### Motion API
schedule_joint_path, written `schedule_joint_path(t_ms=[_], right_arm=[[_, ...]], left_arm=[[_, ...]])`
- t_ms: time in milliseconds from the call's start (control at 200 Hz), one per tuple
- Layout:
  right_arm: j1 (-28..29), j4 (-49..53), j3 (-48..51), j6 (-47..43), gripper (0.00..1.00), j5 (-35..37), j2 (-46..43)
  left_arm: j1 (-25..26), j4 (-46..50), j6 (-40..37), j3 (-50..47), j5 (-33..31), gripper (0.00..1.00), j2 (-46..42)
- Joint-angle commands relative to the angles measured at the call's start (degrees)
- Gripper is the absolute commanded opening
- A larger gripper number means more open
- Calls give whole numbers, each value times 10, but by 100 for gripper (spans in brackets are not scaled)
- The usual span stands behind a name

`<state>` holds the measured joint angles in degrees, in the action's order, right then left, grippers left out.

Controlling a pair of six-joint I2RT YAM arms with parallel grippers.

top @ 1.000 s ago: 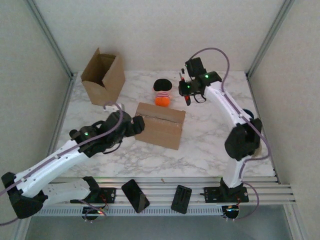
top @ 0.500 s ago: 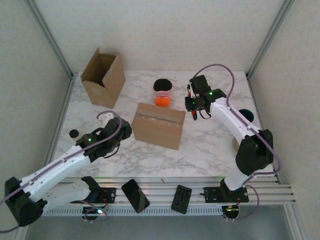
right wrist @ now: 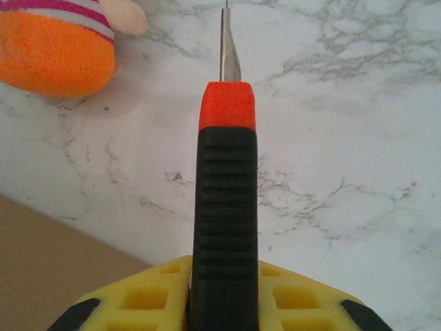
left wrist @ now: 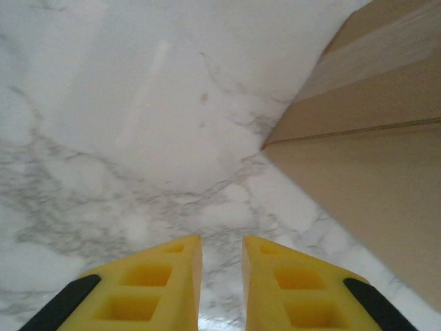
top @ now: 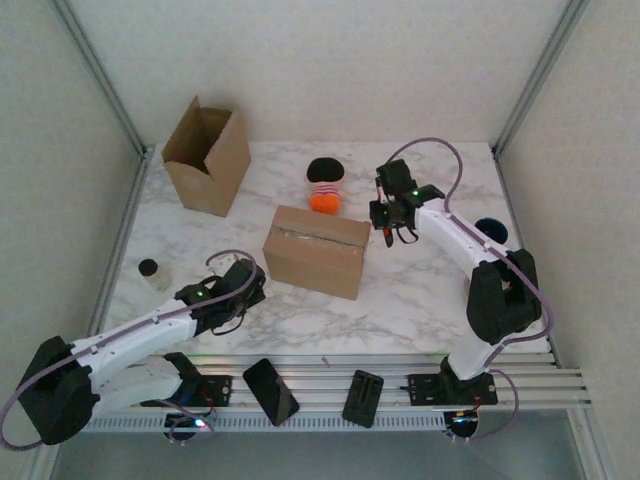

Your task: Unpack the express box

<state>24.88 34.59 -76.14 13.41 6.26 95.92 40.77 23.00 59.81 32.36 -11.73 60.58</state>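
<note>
- The closed brown cardboard express box [top: 316, 250] sits mid-table, apparently still sealed; judging by this, unpacking has not begun.
- The right gripper [right wrist: 224, 289] pinches a black-and-red utility knife [right wrist: 224, 207], blade extended, beside the box's far right corner.
- The left gripper [left wrist: 220, 276] hovers near the box's left side, fingers nearly together, holding nothing.
- An orange striped plush toy [top: 323, 195] lies behind the box; an open empty carton [top: 207, 155] stands far left, well apart.

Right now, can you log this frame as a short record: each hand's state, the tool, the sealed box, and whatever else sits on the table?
left hand: slightly open, holding nothing, low over the marble beside the sealed box's near-left corner
right hand: shut on knife
knife: black grip, orange collar, blade out, pointing toward the back of the table
sealed box: mid-table, flaps closed
open box: far left, open
toy: orange, striped, behind sealed box
bottle: left edge, upright
</note>
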Motion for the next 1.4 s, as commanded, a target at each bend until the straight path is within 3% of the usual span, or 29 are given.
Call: schedule_joint_path(t_ms=[0, 225, 481, 971, 1397], right_arm=[[6, -14, 13, 48, 0, -14, 5], [23, -28, 14, 123, 0, -23, 30], [49, -17, -37, 172, 0, -10, 82], [67, -4, -53, 190, 0, -16, 92], [71, -6, -27, 198, 0, -21, 69]], left_arm=[[-6, -61, -4, 32, -4, 23, 24], [-35, -101, -30, 59, -23, 22, 91], [-73, -117, -47, 60, -21, 22, 104], [-150, -128, -104, 60, -27, 21, 120], [-162, -147, -127, 95, -30, 21, 160]])
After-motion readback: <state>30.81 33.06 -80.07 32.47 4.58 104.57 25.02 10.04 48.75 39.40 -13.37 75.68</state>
